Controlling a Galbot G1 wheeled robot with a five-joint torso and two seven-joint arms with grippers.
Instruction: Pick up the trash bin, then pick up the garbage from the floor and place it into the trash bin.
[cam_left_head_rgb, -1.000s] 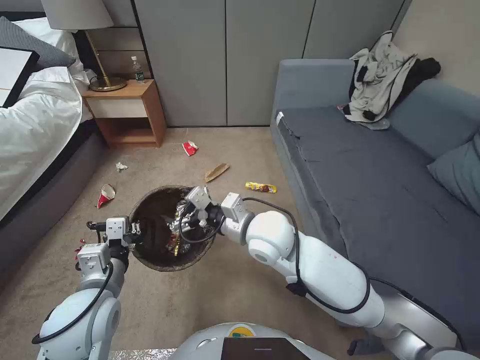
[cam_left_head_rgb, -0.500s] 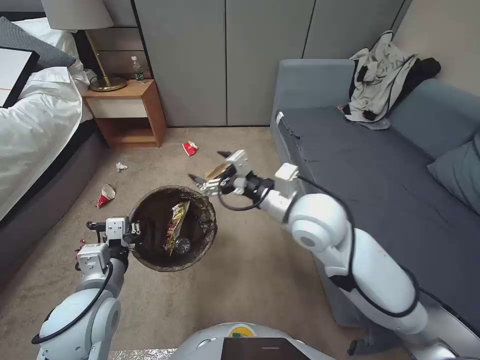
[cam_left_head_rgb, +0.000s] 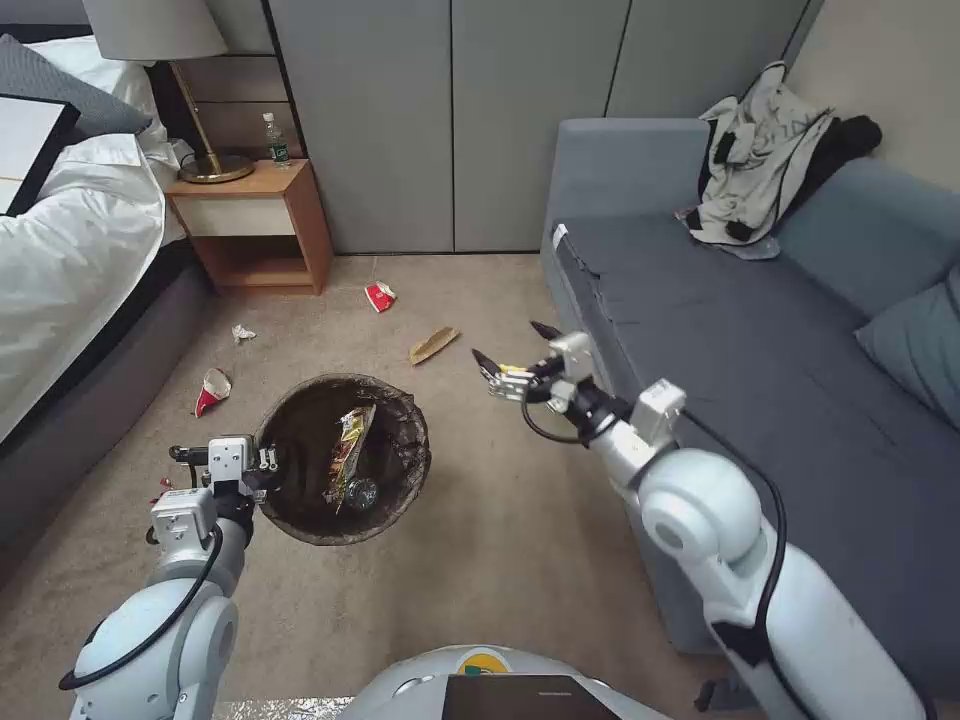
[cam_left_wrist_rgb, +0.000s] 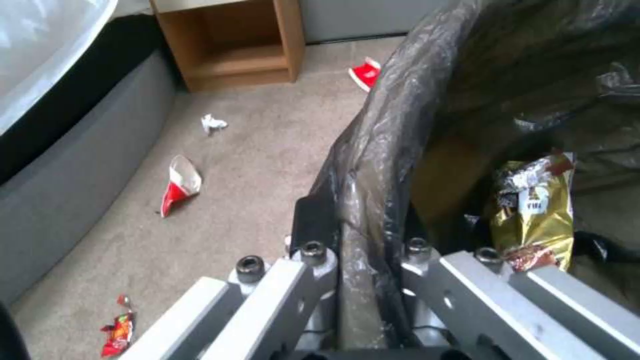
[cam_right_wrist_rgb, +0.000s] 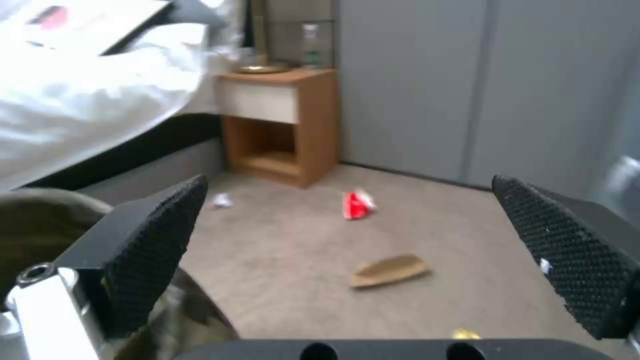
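Carpeted bedroom floor, litter scattered. Left gripper (cam_left_head_rgb: 268, 462) clamped on trash bin (cam_left_head_rgb: 345, 458) rim, steadying it. Right gripper (cam_left_head_rgb: 515, 362) wide, empty.

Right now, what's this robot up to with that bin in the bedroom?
It is tidying litter off the carpet. Its left gripper is clamped on the rim of the trash bin, which already holds a yellow snack wrapper. Its right gripper is open and empty, out over the floor beside the sofa. On the carpet lie a brown paper scrap, two crushed red-and-white cups and a crumpled tissue.
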